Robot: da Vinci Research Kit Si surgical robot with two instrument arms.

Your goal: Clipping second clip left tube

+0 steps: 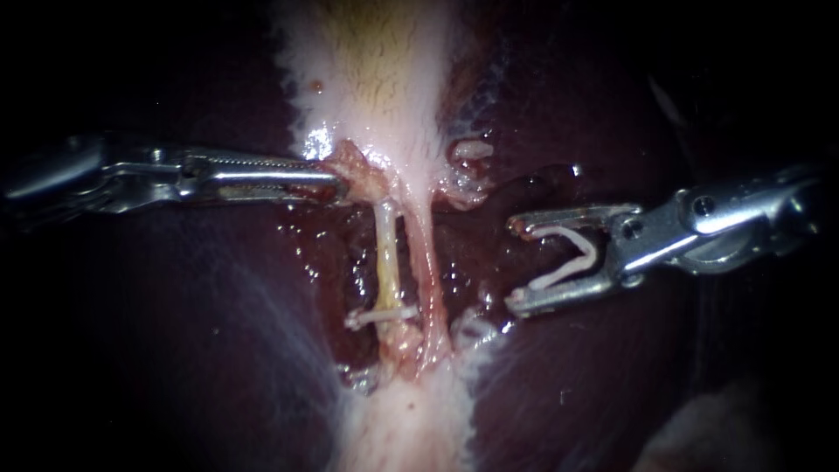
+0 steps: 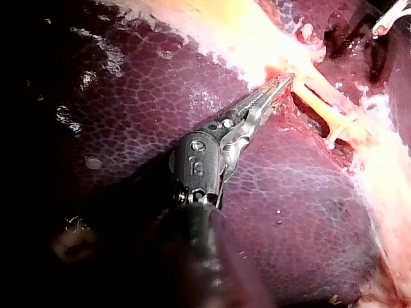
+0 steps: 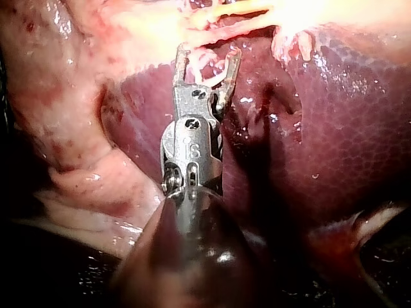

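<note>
Left tube (image 1: 387, 253): thin and yellow, straight up and down in the wet hollow in the middle of the liver (image 1: 201, 350), just beside the pinker right tube (image 1: 426, 262). Already across its lower end: one closed clip (image 1: 383, 315), white and flat.

Left instrument (image 1: 336, 185): jaws shut tight on a lump of pink tissue (image 1: 354, 166) at the top end of the tubes, probably to hold them stretched.

Right instrument (image 1: 517, 262): jaws wide apart, yet both pressed on the open clip (image 1: 564, 274) held between them, a white V with its mouth toward the tubes. Not at the tube yet. Well off to the side, past the right tube, over dark liver.

To do this step well:

- Hold the left pull steady, with no tugging.
- Bring the open clip in slowly, mouth first.
- Mind the tricky part, by the look of it: the right tube in the way, and the clip legs lined up along the tubes, not across them.
- Turn the jaws first, so as to put one leg over the yellow tube and one under it.
- Let only the yellow tube inside the clip, never the pink one.
- Pick a bare spot above the closed clip, apart from it, not on top of it.
- Push far enough for both clip tips to peek out past the tube.
- Set the clip square across, not slanted.
- Then squeeze all the way, once.
- Stop and back off at any snag on the right tube or the liver.
</note>
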